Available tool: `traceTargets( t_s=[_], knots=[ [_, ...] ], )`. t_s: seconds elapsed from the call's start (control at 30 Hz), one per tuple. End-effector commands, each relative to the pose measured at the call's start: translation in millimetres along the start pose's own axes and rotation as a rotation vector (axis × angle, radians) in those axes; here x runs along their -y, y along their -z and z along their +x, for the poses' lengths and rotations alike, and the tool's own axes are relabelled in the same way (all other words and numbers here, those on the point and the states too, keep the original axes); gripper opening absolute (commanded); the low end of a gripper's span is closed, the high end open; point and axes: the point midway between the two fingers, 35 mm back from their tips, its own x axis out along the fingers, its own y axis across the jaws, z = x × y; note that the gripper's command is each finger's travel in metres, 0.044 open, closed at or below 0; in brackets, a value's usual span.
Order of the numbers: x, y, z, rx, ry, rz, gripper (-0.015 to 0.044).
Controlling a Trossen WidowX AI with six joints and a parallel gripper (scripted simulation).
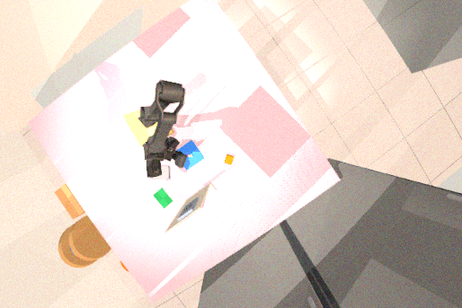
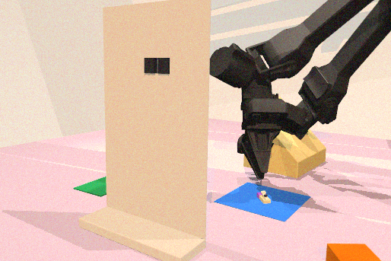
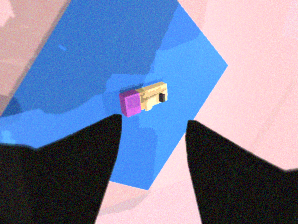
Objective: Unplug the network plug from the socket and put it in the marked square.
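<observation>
The plug (image 2: pixel 263 198) (image 3: pixel 154 93), tan with a magenta end and a small dark part, lies on the blue square (image 1: pixel 194 162) (image 2: pixel 287 207) (image 3: pixel 187 85), within its edges. My gripper (image 2: pixel 260 177) (image 3: pixel 154 125) is open and empty. Its fingertips are a little above the plug and apart from it, and bare blue shows between them in the wrist view. The upright tan panel (image 1: pixel 200 193) (image 2: pixel 156 127) stands apart from the gripper, with two dark openings (image 2: pixel 150 65) high on its face in the exterior view. The plug's thin tab is too small to make out.
A green square (image 1: pixel 163 198) (image 2: pixel 93 188) lies beside the panel, partly hidden by it in the exterior view. A yellow block (image 1: pixel 136 127) (image 2: pixel 283 157) stands behind the gripper, near the arm. An orange block (image 1: pixel 229 159) (image 2: pixel 351 253) is on the other side of the blue square.
</observation>
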Motion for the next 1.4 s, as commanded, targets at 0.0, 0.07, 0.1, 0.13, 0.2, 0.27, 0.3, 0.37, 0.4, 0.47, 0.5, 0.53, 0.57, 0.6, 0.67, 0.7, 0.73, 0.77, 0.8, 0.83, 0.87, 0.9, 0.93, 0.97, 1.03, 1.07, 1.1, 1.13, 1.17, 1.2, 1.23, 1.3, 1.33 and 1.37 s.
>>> traceTargets(
  t_s=[0.0, 0.07, 0.1, 0.13, 0.2, 0.27, 0.3, 0.37, 0.4, 0.47, 0.5, 0.53, 0.57, 0.6, 0.67, 0.7, 0.73, 0.77, 0.8, 0.83, 0.87, 0.9, 0.93, 0.97, 1.03, 1.07, 1.1, 1.13, 1.17, 1.2, 1.23, 1.3, 1.33, 1.37],
  knots=[
    [3.0, 0.9, -2.8, 0.000, 0.006, -0.011, 0.0156],
    [3.1, 0.8, -3.5, 0.000, 0.006, -0.011, 0.0156],
    [3.2, 0.9, -3.8, 0.000, 0.006, -0.011, 0.0156],
    [3.5, 1.2, -4.3, -0.001, 0.005, -0.011, 0.0156],
    [4.1, 1.8, -5.5, -0.002, 0.004, -0.010, 0.0156],
    [4.8, 2.4, -6.7, -0.003, 0.004, -0.010, 0.0156],
    [5.1, 2.7, -7.3, -0.004, 0.003, -0.010, 0.0156],
    [5.8, 3.2, -8.6, -0.005, 0.002, -0.010, 0.0156],
    [6.1, 3.5, -9.2, -0.005, 0.002, -0.010, 0.0156],
    [6.8, 4.0, -10.5, -0.006, 0.001, -0.010, 0.0156],
    [7.1, 4.2, -11.1, -0.007, 0.001, -0.010, 0.0156],
    [7.5, 4.4, -11.8, -0.007, 0.000, -0.010, 0.0156],
    [7.8, 4.7, -12.4, -0.008, 0.000, -0.010, 0.0156],
    [8.2, 4.9, -13.1, -0.008, -0.001, -0.010, 0.0156],
    [8.9, 5.3, -14.4, -0.009, -0.001, -0.010, 0.0156],
    [9.3, 5.5, -15.0, -0.009, -0.002, -0.010, 0.0156],
    [9.7, 5.7, -15.7, -0.010, -0.002, -0.010, 0.0156],
    [10.0, 5.8, -16.4, -0.010, -0.002, -0.010, 0.0156],
    [10.4, 6.0, -17.1, -0.010, -0.003, -0.010, 0.0156],
    [10.8, 6.2, -17.7, -0.011, -0.003, -0.010, 0.0156],
    [11.2, 6.3, -18.4, -0.011, -0.003, -0.010, 0.0156],
    [11.6, 6.5, -19.1, -0.011, -0.004, -0.010, 0.0156],
    [11.9, 6.6, -19.8, -0.012, -0.004, -0.010, 0.0156],
    [12.3, 6.7, -20.5, -0.012, -0.004, -0.009, 0.0156],
    [13.1, 7.0, -21.9, -0.012, -0.005, -0.009, 0.0156],
    [13.5, 7.1, -22.6, -0.012, -0.005, -0.009, 0.0156],
    [13.9, 7.2, -23.3, -0.013, -0.005, -0.009, 0.0156],
    [14.3, 7.3, -24.0, -0.013, -0.005, -0.009, 0.0156],
    [14.8, 7.4, -24.7, -0.013, -0.006, -0.009, 0.0156],
    [15.2, 7.5, -25.5, -0.013, -0.006, -0.009, 0.0156],
    [15.6, 7.5, -26.2, -0.013, -0.006, -0.009, 0.0156],
    [16.4, 7.7, -27.6, -0.014, -0.006, -0.009, 0.0156],
    [16.9, 7.7, -28.4, -0.014, -0.006, -0.009, 0.0156],
    [17.3, 7.8, -29.1, -0.014, -0.007, -0.009, 0.0156]
  ],
)
